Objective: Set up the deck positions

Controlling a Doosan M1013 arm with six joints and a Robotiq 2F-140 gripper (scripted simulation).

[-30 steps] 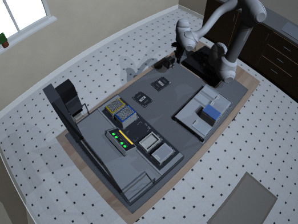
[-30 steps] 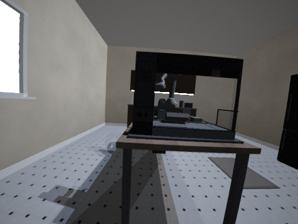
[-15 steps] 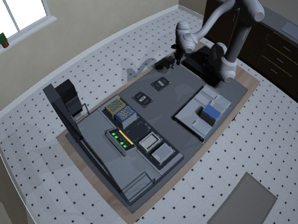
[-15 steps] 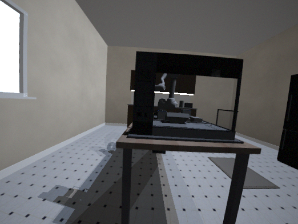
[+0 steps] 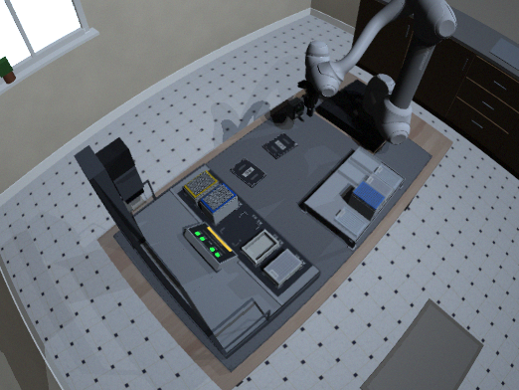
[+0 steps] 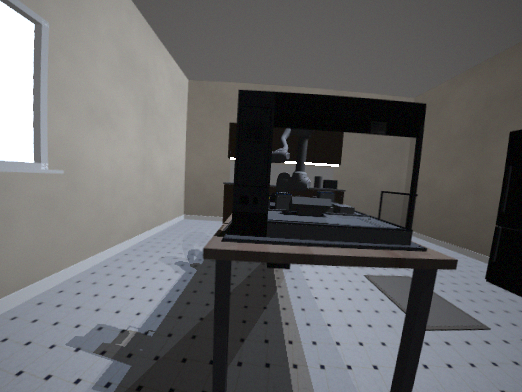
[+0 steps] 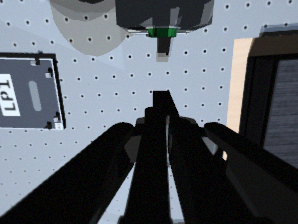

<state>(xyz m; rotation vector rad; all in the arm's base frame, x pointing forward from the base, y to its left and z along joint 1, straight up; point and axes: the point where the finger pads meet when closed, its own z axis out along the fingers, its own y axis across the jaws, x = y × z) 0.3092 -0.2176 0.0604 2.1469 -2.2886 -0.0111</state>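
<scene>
The gripper (image 7: 161, 102) is closed on nothing and points its joined fingertips at the green READY key (image 7: 162, 32) on the front of its box (image 5: 285, 111), just short of it, with the LP1 lid park (image 7: 27, 93) off to one side. Judging by this, the deck work looks finished. Beside the liquid handler's lit panel (image 5: 209, 244), two uncovered tip racks (image 5: 211, 193), a bare position, an open reservoir (image 5: 259, 247) and a sealed block (image 5: 283, 267) stand in a row, leaving only the horizontal push.
</scene>
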